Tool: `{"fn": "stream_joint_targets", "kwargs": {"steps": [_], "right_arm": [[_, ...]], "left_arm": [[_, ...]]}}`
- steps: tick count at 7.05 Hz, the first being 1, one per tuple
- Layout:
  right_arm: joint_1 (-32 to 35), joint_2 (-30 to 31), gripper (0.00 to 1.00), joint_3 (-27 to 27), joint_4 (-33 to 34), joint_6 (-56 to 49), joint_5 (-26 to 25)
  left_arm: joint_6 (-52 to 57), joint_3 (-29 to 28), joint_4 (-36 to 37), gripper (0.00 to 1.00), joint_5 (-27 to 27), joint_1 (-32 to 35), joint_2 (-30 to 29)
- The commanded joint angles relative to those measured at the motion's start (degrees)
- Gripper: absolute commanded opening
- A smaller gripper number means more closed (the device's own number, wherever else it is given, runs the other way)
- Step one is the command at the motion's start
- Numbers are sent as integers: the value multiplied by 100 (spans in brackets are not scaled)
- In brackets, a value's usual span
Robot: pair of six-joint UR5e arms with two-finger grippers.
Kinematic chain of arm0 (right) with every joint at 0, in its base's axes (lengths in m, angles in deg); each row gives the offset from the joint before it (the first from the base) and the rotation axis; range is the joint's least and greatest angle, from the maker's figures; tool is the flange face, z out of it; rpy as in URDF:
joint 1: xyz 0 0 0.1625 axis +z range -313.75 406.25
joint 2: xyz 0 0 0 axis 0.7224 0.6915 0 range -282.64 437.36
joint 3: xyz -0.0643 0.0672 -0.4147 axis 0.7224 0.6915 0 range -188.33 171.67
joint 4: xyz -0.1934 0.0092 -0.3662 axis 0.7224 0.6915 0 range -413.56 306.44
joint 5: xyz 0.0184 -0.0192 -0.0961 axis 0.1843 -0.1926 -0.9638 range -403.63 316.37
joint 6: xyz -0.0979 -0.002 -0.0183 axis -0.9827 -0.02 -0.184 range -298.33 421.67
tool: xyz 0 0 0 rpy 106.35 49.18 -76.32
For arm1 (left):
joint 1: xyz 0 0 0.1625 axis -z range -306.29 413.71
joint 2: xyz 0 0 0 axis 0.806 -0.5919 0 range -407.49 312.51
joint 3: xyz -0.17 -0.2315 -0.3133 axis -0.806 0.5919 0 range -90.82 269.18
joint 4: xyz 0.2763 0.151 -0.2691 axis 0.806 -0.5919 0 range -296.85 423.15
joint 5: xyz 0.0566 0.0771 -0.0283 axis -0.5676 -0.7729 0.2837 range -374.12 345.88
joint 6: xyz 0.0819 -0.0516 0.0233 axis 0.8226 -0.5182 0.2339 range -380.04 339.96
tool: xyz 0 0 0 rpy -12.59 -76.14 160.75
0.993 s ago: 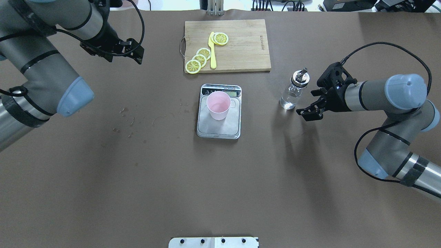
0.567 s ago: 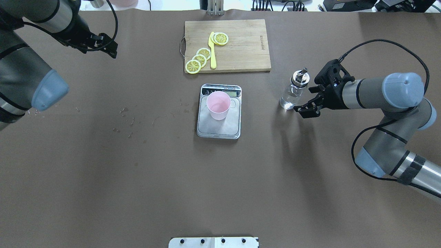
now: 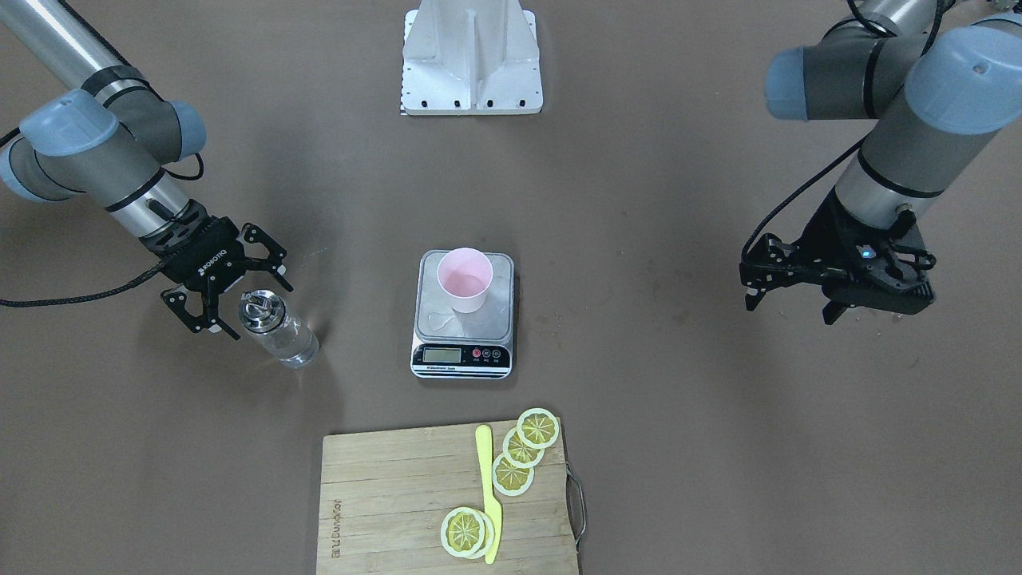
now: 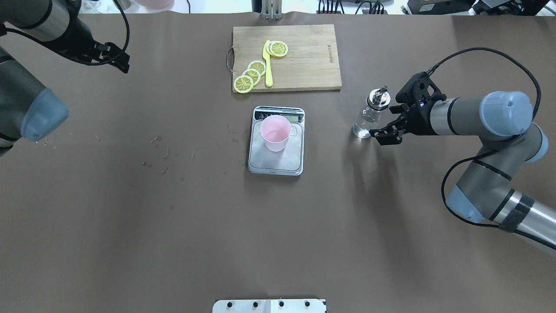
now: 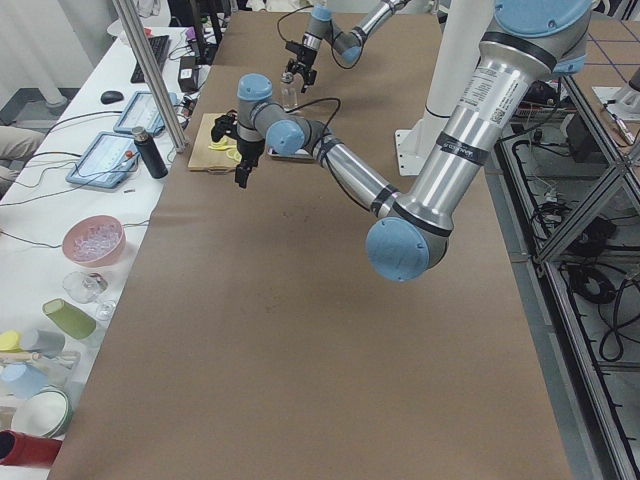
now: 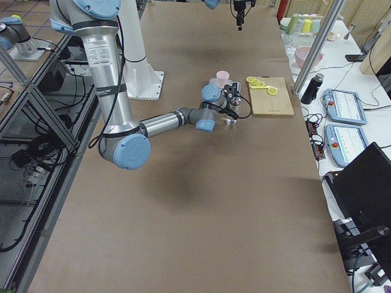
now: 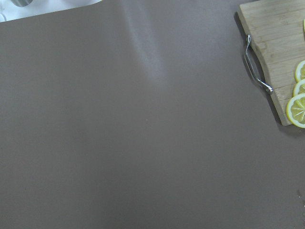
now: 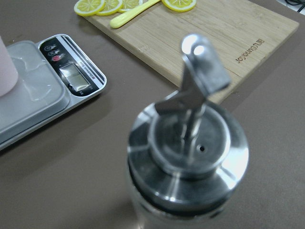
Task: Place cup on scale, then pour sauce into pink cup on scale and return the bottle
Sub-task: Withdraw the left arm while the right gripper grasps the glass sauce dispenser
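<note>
A wide table (image 4: 130,217) under a plain brown cover carries everything. Near its middle sits the scale (image 4: 278,164), flat on the cover, display end toward the far side. Just beyond that, apart from it, lies a wooden cutting board (image 4: 304,65) with a metal handle. The bottle (image 4: 367,119) stands upright to the robot's right of the scale. A white base plate (image 3: 471,56) rests at the robot's edge, and small wet specks (image 4: 158,140) dot the cover left of the scale
</note>
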Motion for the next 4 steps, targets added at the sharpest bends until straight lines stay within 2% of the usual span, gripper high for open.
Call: {"fn": "stream_joint_targets", "kwargs": {"steps": [1,4], "right_arm": [[-41,-1,100,59,-30,4,-98],[-120,-123,100,137,-30,13,-238]], "left_arm": [[75,38,2,97,-8,53,80],[75,47,-6,97,-8,62,80]]}}
